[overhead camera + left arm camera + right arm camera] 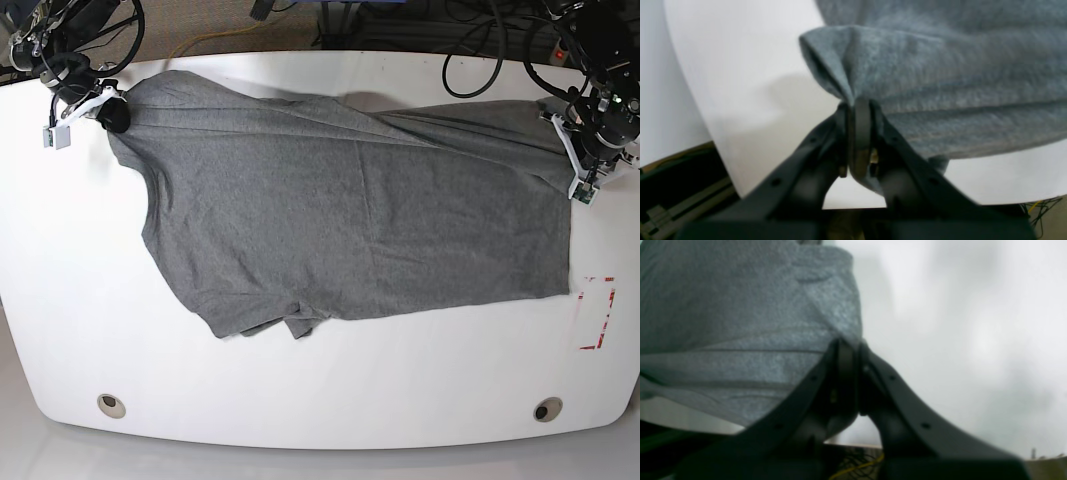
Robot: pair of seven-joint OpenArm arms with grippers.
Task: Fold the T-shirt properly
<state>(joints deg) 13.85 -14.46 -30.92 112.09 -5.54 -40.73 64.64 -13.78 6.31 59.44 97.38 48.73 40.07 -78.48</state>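
The grey T-shirt [350,220] lies spread across the white table [320,390], its far edge drawn taut between both arms. At the shirt's far right corner, my left gripper [578,150] is shut on the fabric. The left wrist view shows its jaws [858,106] pinching a bunched fold of the T-shirt [940,83]. At the far left corner my right gripper [108,105] is shut on the cloth. In the right wrist view that gripper [848,346] is closed on the edge of the T-shirt [740,323]. A sleeve is folded under at the near edge.
A red dashed rectangle [597,313] is marked on the table to the right of the shirt. Two round holes [111,405] [546,410] sit near the table's front edge. Black cables [480,45] lie beyond the far edge.
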